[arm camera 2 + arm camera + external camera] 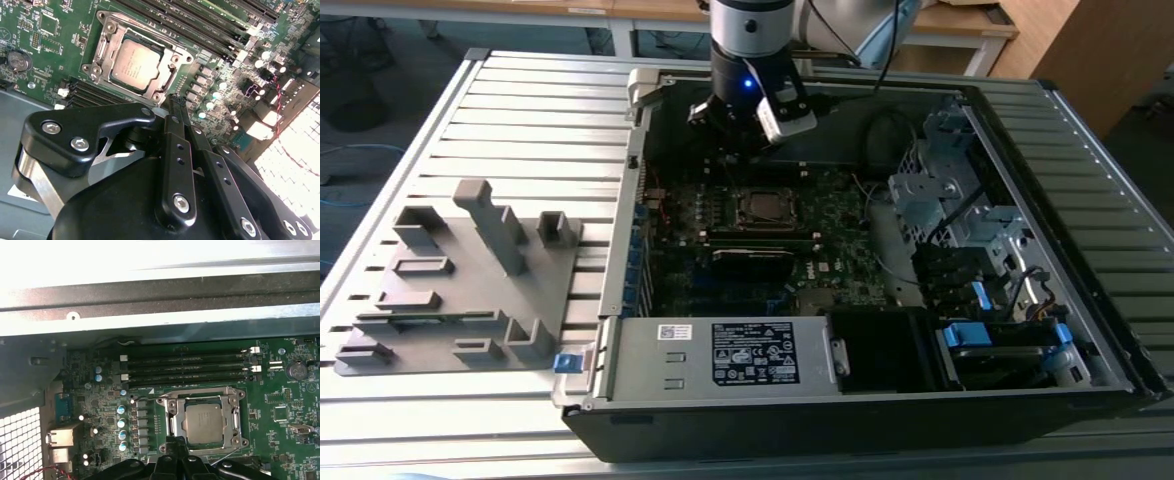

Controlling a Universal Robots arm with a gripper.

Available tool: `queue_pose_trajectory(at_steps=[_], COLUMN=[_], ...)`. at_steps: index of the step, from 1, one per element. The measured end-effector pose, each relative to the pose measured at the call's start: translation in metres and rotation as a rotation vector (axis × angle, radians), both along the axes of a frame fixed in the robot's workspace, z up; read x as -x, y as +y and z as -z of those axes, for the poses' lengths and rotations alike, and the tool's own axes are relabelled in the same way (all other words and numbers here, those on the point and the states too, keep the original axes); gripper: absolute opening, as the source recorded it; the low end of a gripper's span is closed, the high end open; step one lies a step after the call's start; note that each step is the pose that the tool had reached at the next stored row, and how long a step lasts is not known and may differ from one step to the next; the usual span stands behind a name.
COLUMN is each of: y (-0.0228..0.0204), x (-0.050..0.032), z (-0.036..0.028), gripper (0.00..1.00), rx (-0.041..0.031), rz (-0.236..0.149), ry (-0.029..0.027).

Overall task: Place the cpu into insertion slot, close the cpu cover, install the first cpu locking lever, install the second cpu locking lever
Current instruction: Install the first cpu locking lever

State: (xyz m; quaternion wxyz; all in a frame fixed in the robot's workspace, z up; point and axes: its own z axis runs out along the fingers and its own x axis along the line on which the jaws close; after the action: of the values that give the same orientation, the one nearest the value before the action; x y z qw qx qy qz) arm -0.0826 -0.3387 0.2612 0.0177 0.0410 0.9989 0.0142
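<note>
- Sitting flat in the insertion slot (pixel 761 208), the cpu (pixel 135 64) shows its grey top through the cpu cover (pixel 101 49), which lies down around it.
- The gripper (pixel 173 102) hangs just beside one edge of the cover, fingertips pressed together with nothing between them.
- A green motherboard (pixel 280 407) surrounds the socket, inside the open computer case (pixel 624 250).

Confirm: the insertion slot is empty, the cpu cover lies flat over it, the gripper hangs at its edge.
Wrong: the cpu sits in the insertion slot, as the second wrist view shows. The cpu cover lies flat over it; the gripper hangs at its edge.
</note>
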Motion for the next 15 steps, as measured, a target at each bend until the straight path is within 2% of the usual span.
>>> queue_pose_trajectory(at_steps=[8,15], y=[0.0001,0.0], x=[0.0117,0.012], z=[0.0002,0.0002], gripper=[0.11,0.11], rx=[-0.0002,-0.0002], rz=[0.0,0.0], ry=[-0.0002,-0.0001])
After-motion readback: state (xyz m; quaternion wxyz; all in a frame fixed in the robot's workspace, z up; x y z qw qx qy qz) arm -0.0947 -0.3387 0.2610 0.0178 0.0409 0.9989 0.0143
